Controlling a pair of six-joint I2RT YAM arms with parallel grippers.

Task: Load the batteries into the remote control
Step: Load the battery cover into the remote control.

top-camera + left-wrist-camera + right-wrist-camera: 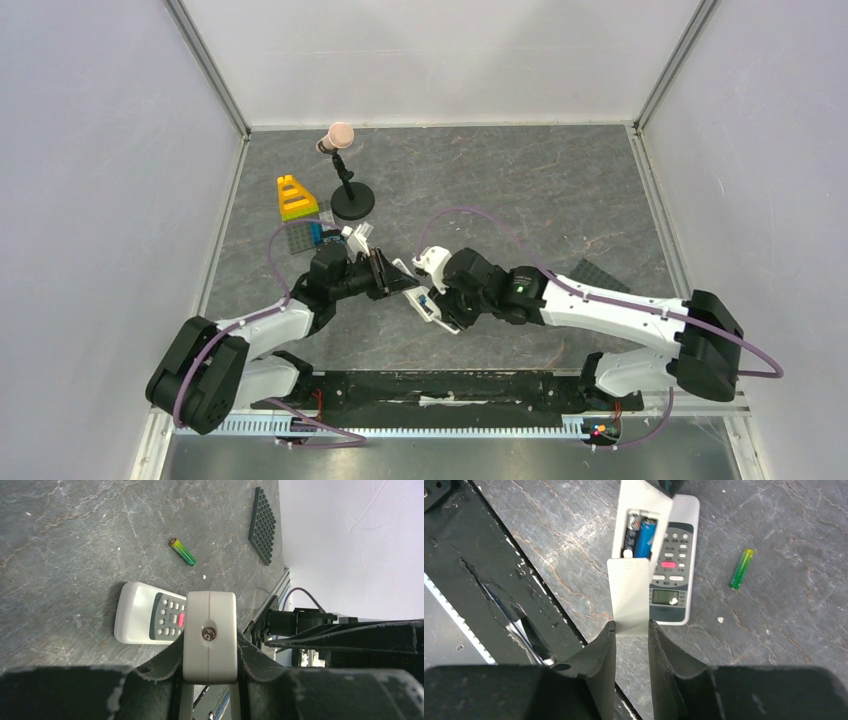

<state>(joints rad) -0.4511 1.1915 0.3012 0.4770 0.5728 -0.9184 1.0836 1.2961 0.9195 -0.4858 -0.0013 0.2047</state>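
Above the table [520, 200]: I see both arms meeting mid-surface, left gripper [385, 275] and right gripper [432, 300] nose to nose, with the remote control [407, 269] between them.
Left wrist view, grip: the fingers [157, 672] are clenched on the sides of the remote control [210, 615], and its emitter end faces my camera.
Left wrist view, table below: a second remote [142, 615] lies face up. A green battery [182, 552] lies beyond it, apart, and a black stud plate [265, 525] lies farther off.
Right wrist view, grip: the fingers [601, 650] pinch the battery cover [629, 595] by its near end.
Right wrist view, cover: its far edge meets the open compartment of the remote control [641, 500], which is held back-up over the second remote [676, 555].
Right wrist view, compartment: I see a dark battery [632, 530] and a blue battery [646, 537] side by side inside.
Right wrist view, loose cell: the green battery [741, 569] lies on the table, right of the second remote.
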